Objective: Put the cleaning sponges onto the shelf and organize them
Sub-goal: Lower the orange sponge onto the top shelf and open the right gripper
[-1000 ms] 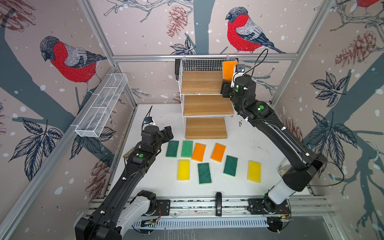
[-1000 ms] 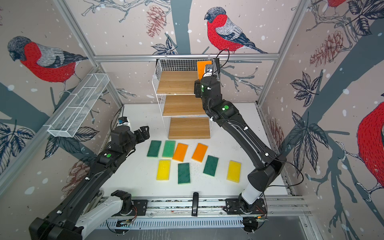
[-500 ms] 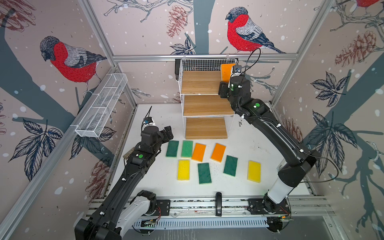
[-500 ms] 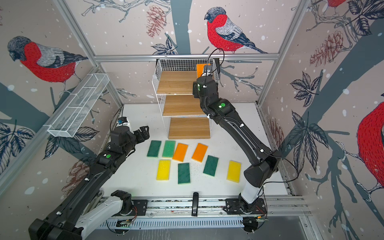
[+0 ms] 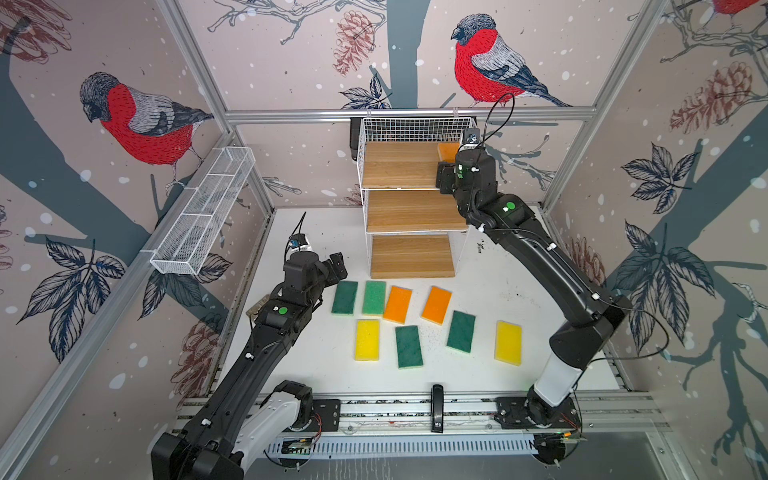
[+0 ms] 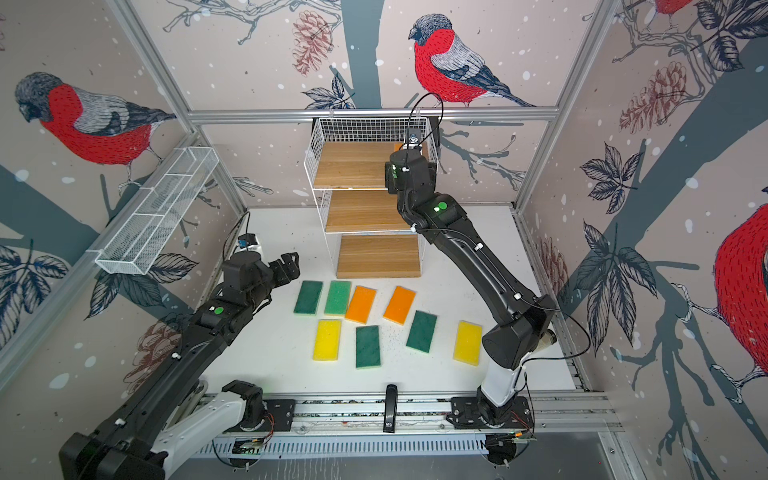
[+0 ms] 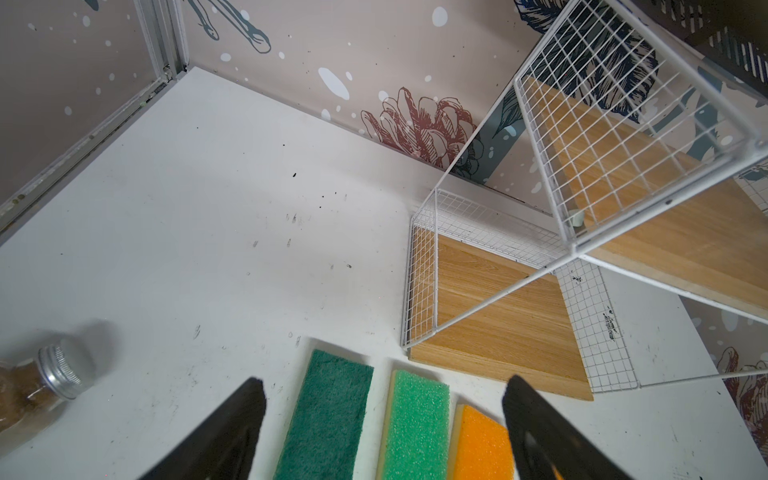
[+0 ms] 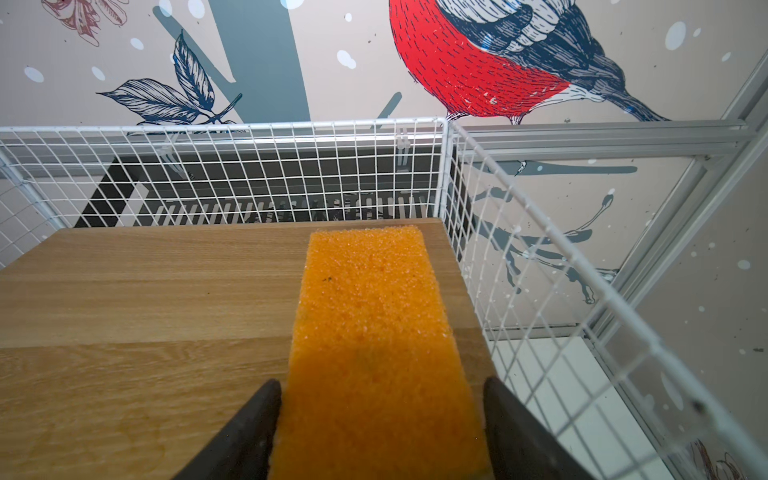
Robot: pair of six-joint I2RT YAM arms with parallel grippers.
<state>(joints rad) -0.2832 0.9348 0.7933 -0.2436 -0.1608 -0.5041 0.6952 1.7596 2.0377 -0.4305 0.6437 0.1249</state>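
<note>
Orange flat sponge (image 8: 374, 299) sits on the white wire shelf (image 5: 415, 129), top board's back right corner; right gripper (image 8: 381, 381) straddles it, can't tell if gripping. Eight sponges (image 5: 408, 347) wait on the white table (image 5: 519, 270); left gripper (image 7: 384, 379) wide open.

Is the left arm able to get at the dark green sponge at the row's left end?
Probably yes: the left hand hangs open right beside the dark green sponge, only bare table between them, nothing on top of it.
</note>
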